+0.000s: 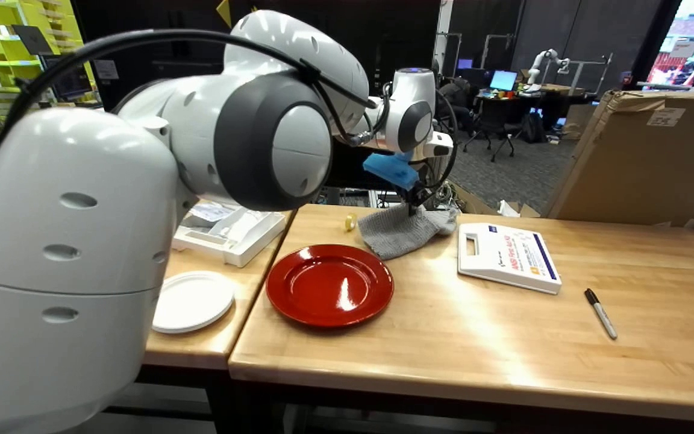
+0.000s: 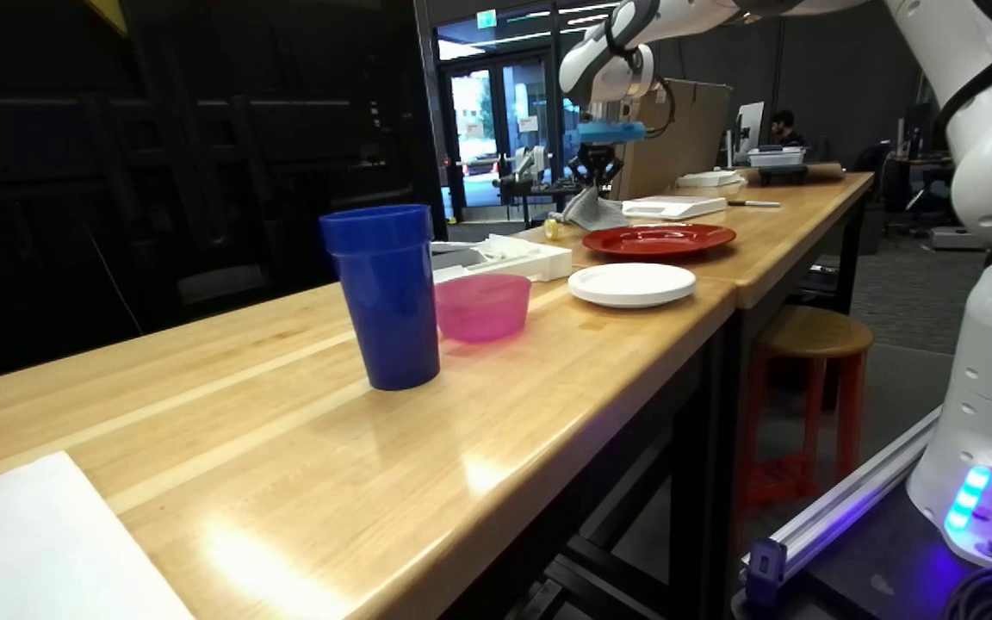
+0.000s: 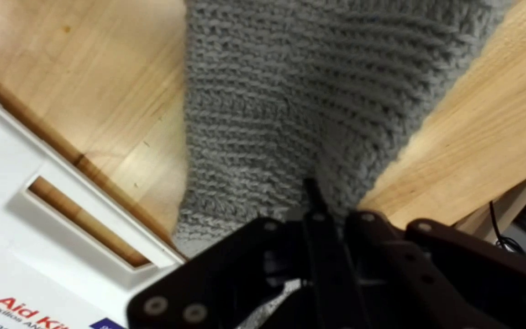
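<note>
A grey knitted cloth (image 1: 396, 234) lies bunched at the back of the wooden table, its middle drawn up into a peak under my gripper (image 1: 413, 208). In an exterior view the same cloth (image 2: 597, 212) rises to the gripper (image 2: 597, 184). The wrist view has the cloth (image 3: 263, 109) spread beneath the gripper (image 3: 318, 196), whose jaws are together on a fold of it; the exact pinch is dark and partly hidden. Beside the cloth lies a white first aid kit (image 3: 39, 256), also seen in an exterior view as a kit (image 1: 509, 258) with a handle.
In front of the cloth sits a red plate (image 1: 326, 289). A small yellow tape roll (image 1: 350, 222) stands nearby, and a black-capped marker (image 1: 601, 313) lies rightward. White plates (image 2: 631, 284), a white tray (image 1: 232, 241), a pink bowl (image 2: 483, 307) and a blue cup (image 2: 388, 301) occupy the adjoining table.
</note>
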You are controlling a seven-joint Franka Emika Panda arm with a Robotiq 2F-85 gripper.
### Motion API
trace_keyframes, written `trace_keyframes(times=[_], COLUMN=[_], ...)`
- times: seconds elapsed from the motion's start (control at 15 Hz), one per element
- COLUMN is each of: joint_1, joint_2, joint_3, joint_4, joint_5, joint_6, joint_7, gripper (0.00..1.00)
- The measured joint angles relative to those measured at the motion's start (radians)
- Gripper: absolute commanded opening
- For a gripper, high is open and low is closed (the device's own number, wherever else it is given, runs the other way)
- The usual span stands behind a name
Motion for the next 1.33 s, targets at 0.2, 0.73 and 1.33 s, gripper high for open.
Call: trace_keyframes(times=[0.2,0.73,1.33], joint_1=[0.000,0.003,0.009], joint_2=[-0.032,-0.134,-0.269], joint_3=[0.003,0.018,0.025], joint_4=[-0.004,-0.063,-0.223], joint_5=[0.000,-0.001,-0.003], joint_6=[0.017,0.079,0.204], joint_7=[-0.017,-0.064,-0.096], gripper=[0.01,0.01,0.01])
